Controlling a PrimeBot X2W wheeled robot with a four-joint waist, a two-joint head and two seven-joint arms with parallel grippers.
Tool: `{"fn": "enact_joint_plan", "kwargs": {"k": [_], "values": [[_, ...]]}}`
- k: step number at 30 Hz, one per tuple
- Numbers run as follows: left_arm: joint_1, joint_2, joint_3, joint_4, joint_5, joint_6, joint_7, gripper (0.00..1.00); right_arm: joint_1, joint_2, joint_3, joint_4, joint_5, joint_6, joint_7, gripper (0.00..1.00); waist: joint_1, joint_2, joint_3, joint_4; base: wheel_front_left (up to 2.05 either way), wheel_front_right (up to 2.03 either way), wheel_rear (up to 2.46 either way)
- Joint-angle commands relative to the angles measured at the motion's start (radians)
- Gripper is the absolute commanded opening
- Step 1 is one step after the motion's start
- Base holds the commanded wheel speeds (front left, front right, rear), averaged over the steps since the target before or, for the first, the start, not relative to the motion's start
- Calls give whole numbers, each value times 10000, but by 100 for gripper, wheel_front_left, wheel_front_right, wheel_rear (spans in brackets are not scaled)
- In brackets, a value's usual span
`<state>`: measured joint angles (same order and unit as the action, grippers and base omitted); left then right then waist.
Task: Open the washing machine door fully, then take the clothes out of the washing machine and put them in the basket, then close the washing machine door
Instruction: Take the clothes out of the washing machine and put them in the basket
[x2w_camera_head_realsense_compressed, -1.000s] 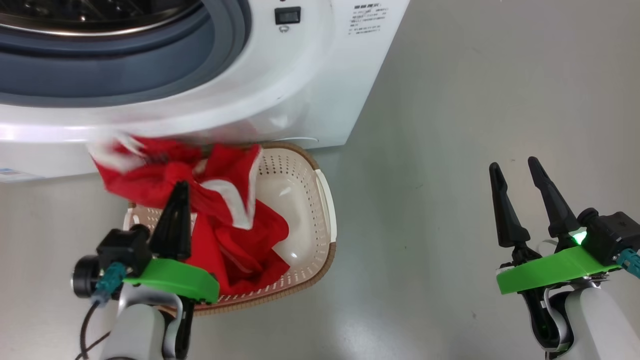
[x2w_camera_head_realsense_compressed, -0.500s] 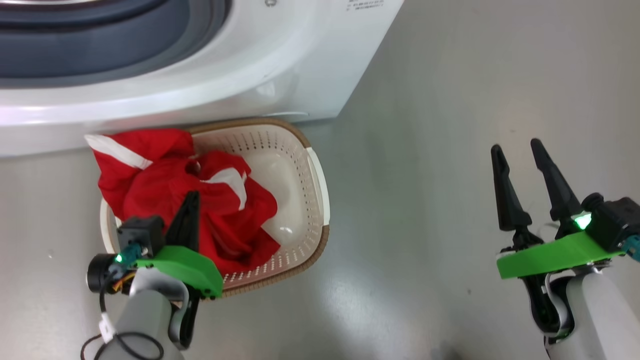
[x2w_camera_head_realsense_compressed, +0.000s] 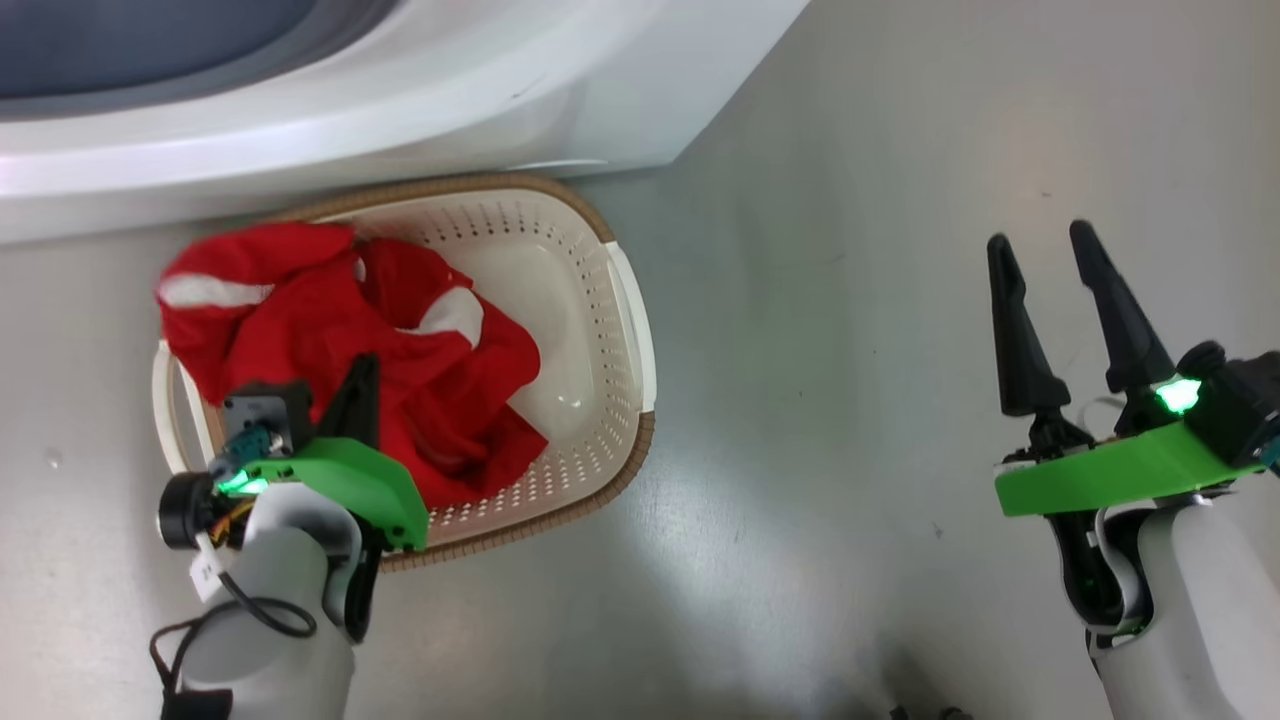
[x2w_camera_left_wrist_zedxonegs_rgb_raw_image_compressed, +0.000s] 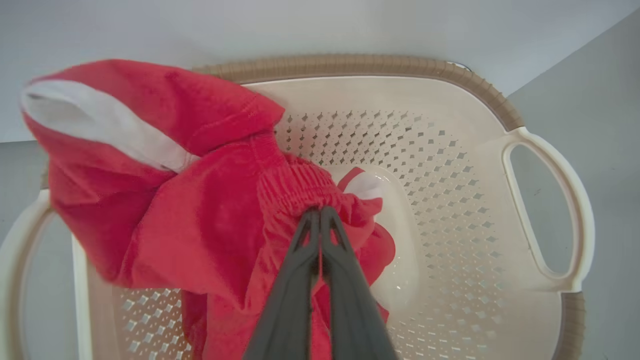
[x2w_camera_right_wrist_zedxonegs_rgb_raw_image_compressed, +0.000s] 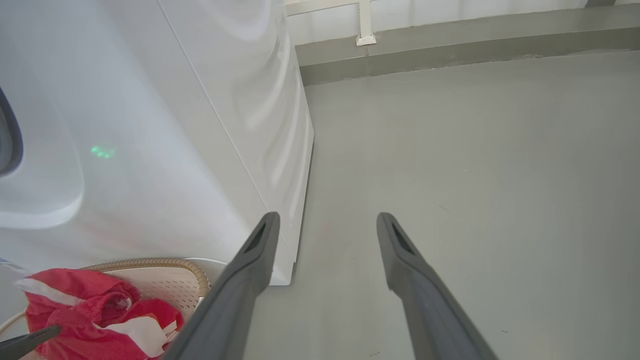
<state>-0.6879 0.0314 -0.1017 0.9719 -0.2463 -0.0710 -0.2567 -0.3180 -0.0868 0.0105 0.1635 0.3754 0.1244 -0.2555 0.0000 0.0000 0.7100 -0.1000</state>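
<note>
Two claws sit nearest: the left claw (x2w_camera_left_wrist_zedxonegs_rgb_raw_image_compressed: 315, 212) pinched tight on a fold of the clothes (x2w_camera_left_wrist_zedxonegs_rgb_raw_image_compressed: 200, 215), the right claw (x2w_camera_head_realsense_compressed: 1040, 240) spread wide and empty above bare floor (x2w_camera_head_realsense_compressed: 850, 400). Just beyond the left one the red bundle hangs over the basket (x2w_camera_head_realsense_compressed: 630, 330), part inside it, part spilling past its far left corner; behind that stands the washing machine (x2w_camera_head_realsense_compressed: 400, 110). Letting go here could fail: the overhanging weight may drag the cloth out onto the floor. Left wrist view shows the pinch at an elastic band, hidden from the head view; right wrist view adds the machine's side panel.
</note>
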Motion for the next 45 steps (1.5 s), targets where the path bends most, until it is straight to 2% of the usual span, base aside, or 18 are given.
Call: {"fn": "enact_joint_plan", "kwargs": {"k": [1, 2, 4, 7, 8, 9, 12, 28, 45], "values": [[66, 189, 281, 54, 76, -10, -51, 0, 58, -20, 182, -247, -6, 63, -63, 100, 0, 0, 145, 2, 0, 0, 0], [5, 189, 307, 129, 82, -9, -51, 0, 47, -22, 178, -255, -9, 63, -63, 100, 0, 0, 176, 7, 0, 0, 0], [-91, 189, 353, 235, 82, -11, -51, 20, 22, -20, 174, -262, -21, 63, -63, 100, 0, 0, 218, 16, 0, 0, 0], [-158, 189, 395, 318, 80, -23, -51, 42, -8, -12, 173, -242, -42, 63, -63, 100, 0, 0, 225, 35, 0, 0, 0], [-166, 189, 403, 328, 73, -27, -51, 60, -21, -13, 174, -228, -44, 63, -63, 100, 0, 0, 218, 42, 0, 0, 0], [-170, 189, 409, 335, 63, -30, -51, 72, -33, -13, 177, -215, -48, 63, -63, 100, 0, 0, 205, 51, 0, 0, 0], [-150, 189, 425, 345, 13, -23, -51, 100, -50, -14, 186, -185, -59, 63, -63, 100, 0, 0, 149, 75, 0, 0, 0], [485, 189, 535, -84, -394, -25, -51, 100, 100, -111, 301, 8, -57, 63, -63, 100, 0, 0, -853, 171, 0, 0, 0], [2386, 189, 1422, -2941, 438, -361, -51, 100, 1074, -209, 428, 427, -95, 63, -63, 100, 0, 0, -3289, 358, 0, 0, 0]]}}
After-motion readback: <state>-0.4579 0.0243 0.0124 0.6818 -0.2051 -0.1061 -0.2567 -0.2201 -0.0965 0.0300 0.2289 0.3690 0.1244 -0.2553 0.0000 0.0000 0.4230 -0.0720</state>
